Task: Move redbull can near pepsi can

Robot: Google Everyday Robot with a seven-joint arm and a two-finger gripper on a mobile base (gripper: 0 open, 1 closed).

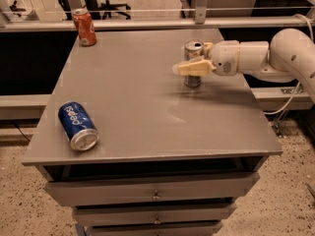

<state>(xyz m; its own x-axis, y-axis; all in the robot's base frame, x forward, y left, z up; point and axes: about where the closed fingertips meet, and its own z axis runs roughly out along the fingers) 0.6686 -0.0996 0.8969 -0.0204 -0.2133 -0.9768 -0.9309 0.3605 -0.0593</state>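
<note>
The redbull can (193, 49), slim and silver with a shiny top, stands upright on the right back part of the grey table (147, 107). My gripper (186, 61) reaches in from the right and straddles it, open. One cream finger (194, 69) crosses in front of the can's middle, and the other is mostly hidden behind it. The can rests on the table. The pepsi can (78, 124), dark blue with white lettering, lies on its side near the front left corner, far from the gripper.
An orange can (84, 27) stands upright at the back left corner. My white arm (275, 55) stretches in over the table's right edge. A rail and an office chair stand behind the table. Drawers sit below the front edge.
</note>
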